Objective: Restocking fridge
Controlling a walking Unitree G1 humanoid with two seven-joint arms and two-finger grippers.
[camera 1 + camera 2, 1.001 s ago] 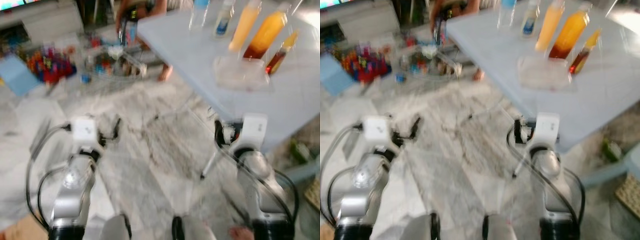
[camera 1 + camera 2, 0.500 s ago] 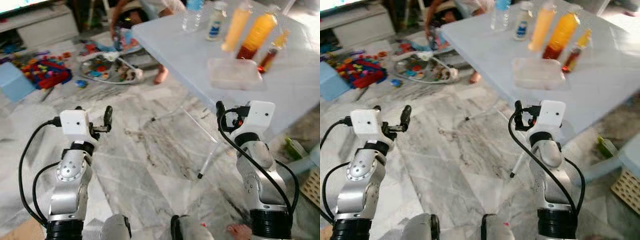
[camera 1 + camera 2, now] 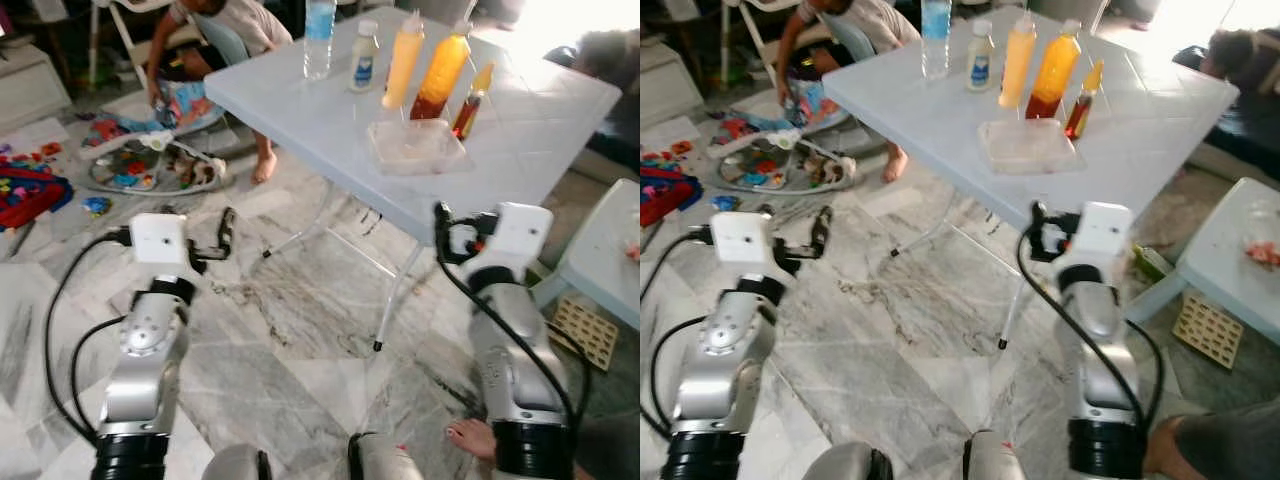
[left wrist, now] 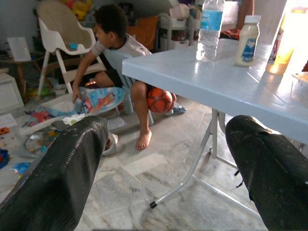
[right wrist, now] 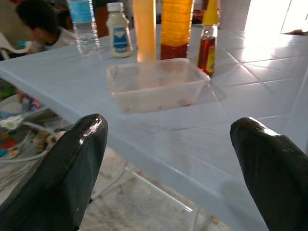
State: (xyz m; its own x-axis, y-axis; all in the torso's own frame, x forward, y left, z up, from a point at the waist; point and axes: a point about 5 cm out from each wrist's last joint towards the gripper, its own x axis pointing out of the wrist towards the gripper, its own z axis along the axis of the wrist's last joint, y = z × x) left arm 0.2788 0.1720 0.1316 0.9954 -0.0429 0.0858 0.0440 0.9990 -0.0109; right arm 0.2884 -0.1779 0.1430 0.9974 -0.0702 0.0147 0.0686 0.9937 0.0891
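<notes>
On the pale blue folding table (image 3: pixel 520 110) stand five bottles and one box: one clear water bottle (image 3: pixel 318 38), one small white bottle with a blue label (image 3: pixel 362 56), one tall pale-orange bottle (image 3: pixel 402 60), one wider orange bottle with a dark bottom (image 3: pixel 438 78), one slim dark-red sauce bottle with a yellow cap (image 3: pixel 468 102), and one clear plastic container (image 3: pixel 415 146) lying in front of the three orange and red ones.

The right gripper (image 5: pixel 168 178) is spread wide and holds nothing; its two black fingers (image 5: pixel 62 168) frame the clear container, which sits straight ahead of it on the tabletop, with the bottles in a row just beyond. It touches nothing and hangs just short of the table's near edge, a little higher than the tabletop. The right arm is raised with the forearm upright and the wrist bent forward toward the table.

The left gripper (image 4: pixel 163 173) is likewise spread wide and empty. Ahead of it lie the marble floor (image 3: pixel 300 330), the table's metal legs (image 4: pixel 192 168) and, farther off, a person (image 4: pixel 120 53) sitting among toys (image 3: pixel 150 170) beside a white high chair (image 4: pixel 57 33). The table edge with the water bottle and white bottle stands ahead and off to its right-hand side. The left arm is raised the same way, forearm upright and wrist bent forward, well apart from the table.

One bare foot (image 3: pixel 478 440) shows on the floor beside the right arm's base.
</notes>
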